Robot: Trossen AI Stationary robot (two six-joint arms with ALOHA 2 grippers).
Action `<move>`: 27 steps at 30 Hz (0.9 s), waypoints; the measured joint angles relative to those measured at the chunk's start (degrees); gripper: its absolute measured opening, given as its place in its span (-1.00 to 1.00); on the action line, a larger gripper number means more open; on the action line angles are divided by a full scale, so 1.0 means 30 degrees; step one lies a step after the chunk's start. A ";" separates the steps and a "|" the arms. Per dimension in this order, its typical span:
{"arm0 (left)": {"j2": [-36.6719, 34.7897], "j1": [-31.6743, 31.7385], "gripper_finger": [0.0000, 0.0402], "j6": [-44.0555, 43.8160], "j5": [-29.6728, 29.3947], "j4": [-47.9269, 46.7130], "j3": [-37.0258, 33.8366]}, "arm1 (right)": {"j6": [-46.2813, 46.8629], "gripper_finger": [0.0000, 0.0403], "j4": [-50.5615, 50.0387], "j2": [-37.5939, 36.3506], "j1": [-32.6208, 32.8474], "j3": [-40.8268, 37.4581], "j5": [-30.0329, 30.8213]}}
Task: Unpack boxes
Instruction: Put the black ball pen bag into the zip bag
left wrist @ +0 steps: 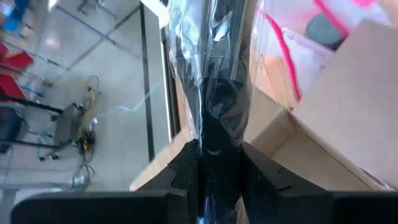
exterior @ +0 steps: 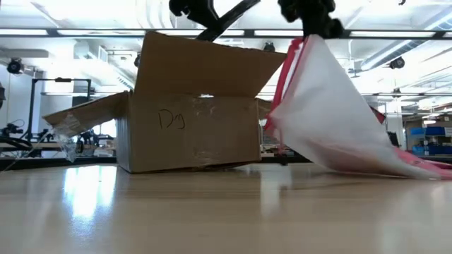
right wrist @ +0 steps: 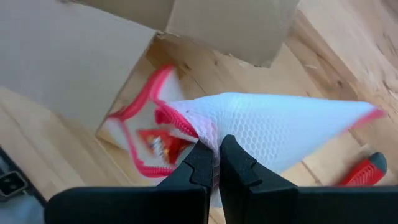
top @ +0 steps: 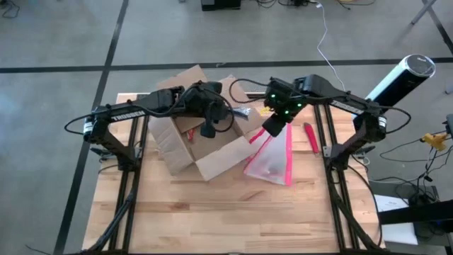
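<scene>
Now, high: left claw (top: 207, 129) hanging over open box (top: 185, 145), nearer arm; right claw (top: 273, 127) just beside box, pinching pouch (top: 272, 159) | low: box sitting on tabletop (exterior: 226, 212), flaps up, pouch draping alongside | L wrist: fingers gripping a clear-wrapped dark item (left wrist: 214, 81) | R wrist: fingers clamping pouch mesh.

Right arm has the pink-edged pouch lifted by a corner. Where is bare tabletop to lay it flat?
The near half of the wooden table, in front of the cardboard box and pouch, is bare. The strip between the pouch and the red tool is tight. The far side is crowded by the box flaps and both grippers.
</scene>
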 joint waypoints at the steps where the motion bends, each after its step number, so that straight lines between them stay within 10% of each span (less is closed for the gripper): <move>1: 0.0000 -0.0006 -0.66 0.0098 0.0001 0.0218 0.0000 | 0.0202 -1.00 0.0023 -0.0267 -0.0007 0.0000 0.0004; 18: 0.0320 -0.1022 -0.66 0.0856 0.0118 0.3415 0.0007 | 0.1176 -1.00 0.2945 -0.1131 0.0073 0.0000 -0.0003; 27: 0.0364 -0.1333 -0.66 -0.0751 0.3495 0.6676 0.0007 | 0.1169 -1.00 0.3008 -0.1025 0.0073 0.0000 -0.0003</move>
